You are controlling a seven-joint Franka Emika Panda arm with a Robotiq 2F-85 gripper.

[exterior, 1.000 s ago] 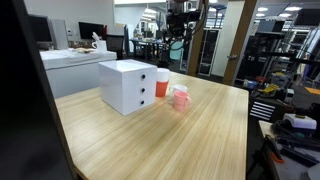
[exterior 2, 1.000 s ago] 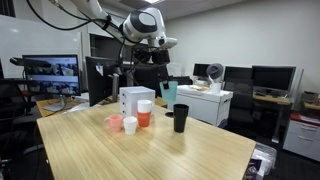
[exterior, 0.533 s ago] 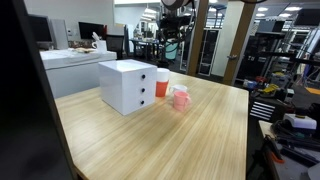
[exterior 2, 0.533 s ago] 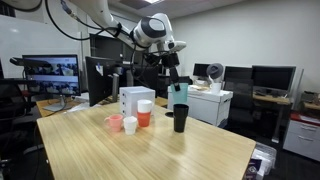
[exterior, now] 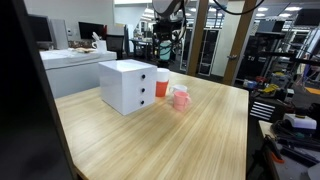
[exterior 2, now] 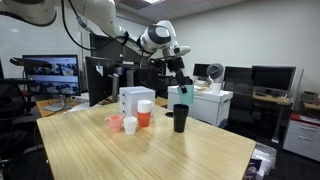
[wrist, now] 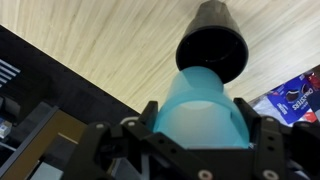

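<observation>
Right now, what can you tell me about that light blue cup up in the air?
The light blue cup looks like plain, smooth plastic, tapered. The end effector clamps its sides between its fingers and holds it upright in the air, just above the black cup standing on the wooden table. Whether the two cups touch cannot be told.

Wrist view: hiding the near rim of the black cup [wrist: 211, 40] behind the teal cup [wrist: 200, 110]. Cutting off the gripper [wrist: 200, 128] at the bottom edge, below the black cup. Blurring a blue package [wrist: 297, 95] right of the black cup and clipping it at the edge. In an exterior view, running the arm [exterior 2: 45, 10] off the top edge, up and left of the black cup.
</observation>
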